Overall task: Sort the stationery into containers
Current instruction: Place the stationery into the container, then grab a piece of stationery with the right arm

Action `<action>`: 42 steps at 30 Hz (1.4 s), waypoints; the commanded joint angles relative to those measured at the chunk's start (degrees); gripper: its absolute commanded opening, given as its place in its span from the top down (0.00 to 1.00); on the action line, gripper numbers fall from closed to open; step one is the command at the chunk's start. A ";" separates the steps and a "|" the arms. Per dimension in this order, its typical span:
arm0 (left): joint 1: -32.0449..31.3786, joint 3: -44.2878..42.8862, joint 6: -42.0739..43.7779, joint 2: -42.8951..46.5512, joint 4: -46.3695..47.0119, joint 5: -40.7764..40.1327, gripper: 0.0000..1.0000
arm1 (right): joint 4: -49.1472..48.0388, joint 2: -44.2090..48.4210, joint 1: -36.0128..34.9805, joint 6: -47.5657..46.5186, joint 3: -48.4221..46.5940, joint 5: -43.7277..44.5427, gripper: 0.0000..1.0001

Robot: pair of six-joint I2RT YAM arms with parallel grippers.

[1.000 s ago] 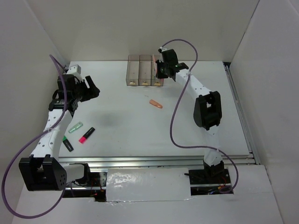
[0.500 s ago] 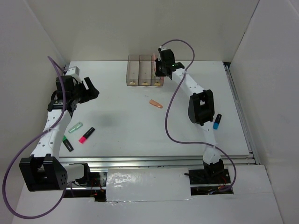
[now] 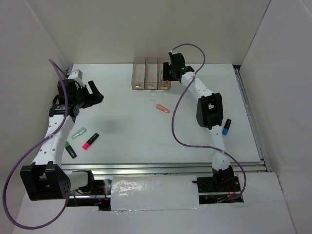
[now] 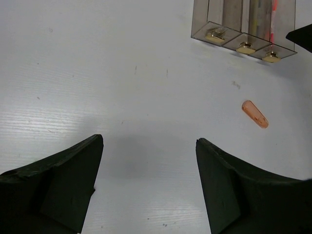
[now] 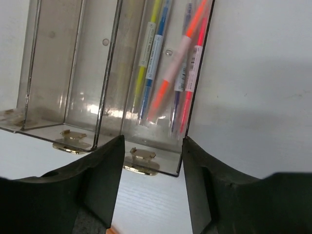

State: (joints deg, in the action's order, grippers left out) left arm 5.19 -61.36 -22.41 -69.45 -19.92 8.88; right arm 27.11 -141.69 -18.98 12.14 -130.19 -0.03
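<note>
The three joined containers [image 3: 146,73] stand at the back of the table. My right gripper [image 3: 167,74] hangs open over the rightmost bin [image 5: 195,97], nothing between its fingers [image 5: 152,146]. Several pens [image 5: 168,73], yellow, blue, orange and pink, lie in that bin. The other two bins [image 5: 73,73] look bare. An orange-salmon piece [image 3: 163,108] [image 4: 254,113] lies in front of the containers [image 4: 214,19]. My left gripper [image 3: 96,93] [image 4: 148,144] is open and empty above bare table at the left.
Near the left arm lie a pale green pen [image 3: 78,132], a pink highlighter [image 3: 89,141] and a black marker [image 3: 70,149]. A blue-tipped marker [image 3: 226,126] rests beside the right arm. White walls close in the table on three sides.
My right gripper has opened over the rightmost bin and let go of the pinkish pen it held. The right arm shifted, uncovering the blue-tipped marker. The left jaws widened slightly.
</note>
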 commanded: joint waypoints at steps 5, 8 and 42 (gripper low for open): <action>0.17 -2.45 2.90 5.02 -0.73 -0.88 0.11 | 9.87 17.85 1.57 3.49 7.20 3.37 0.45; 0.00 -0.96 5.01 8.26 -0.64 -2.64 0.10 | 10.77 31.00 4.04 6.39 25.59 4.94 0.45; -8.97 5.29 12.75 16.98 -2.22 -9.94 0.07 | 17.89 39.66 38.85 -16.45 60.41 -0.50 0.44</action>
State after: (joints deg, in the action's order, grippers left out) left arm -3.60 -54.39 -10.57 -52.71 -24.75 -2.66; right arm 45.63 -100.71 20.21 -4.49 -66.24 -1.21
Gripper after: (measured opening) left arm 0.926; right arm 0.556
